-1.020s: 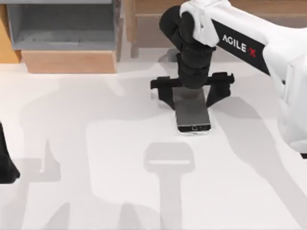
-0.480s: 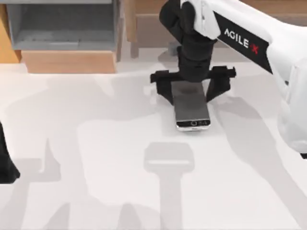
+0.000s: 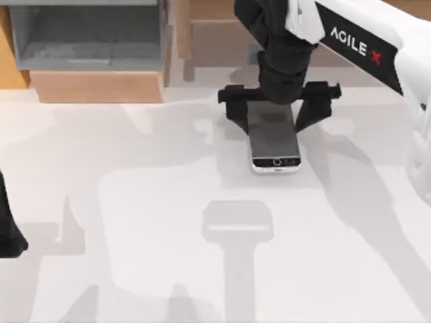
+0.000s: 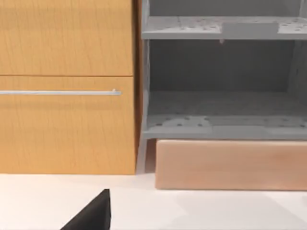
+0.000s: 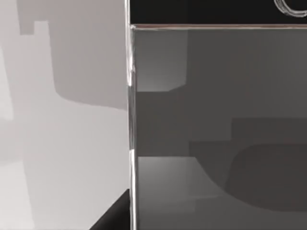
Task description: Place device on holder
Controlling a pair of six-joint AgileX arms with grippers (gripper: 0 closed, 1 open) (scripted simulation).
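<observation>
The device [image 3: 276, 148] is a slim phone with a dark grey screen and a silver edge. It lies lengthwise right of the table's middle, toward the back, its far end hidden under my right wrist. My right gripper [image 3: 273, 126] straddles it from above, with a black finger against each long side, shut on the device. Up close in the right wrist view, the device's screen [image 5: 216, 124] and bright edge sit beside the white tabletop. The holder is out of view. My left gripper [image 3: 8, 232] is parked at the table's left edge.
At the back left stand a grey open shelf unit [image 3: 87, 33] and a wooden cabinet [image 4: 67, 86], with a pale wooden block [image 3: 97, 86] in front of the shelf. Shadows of the arms lie across the white table [image 3: 135, 256].
My right gripper has moved toward the back of the table and slightly right, and the device has moved with it. The left arm has stayed still.
</observation>
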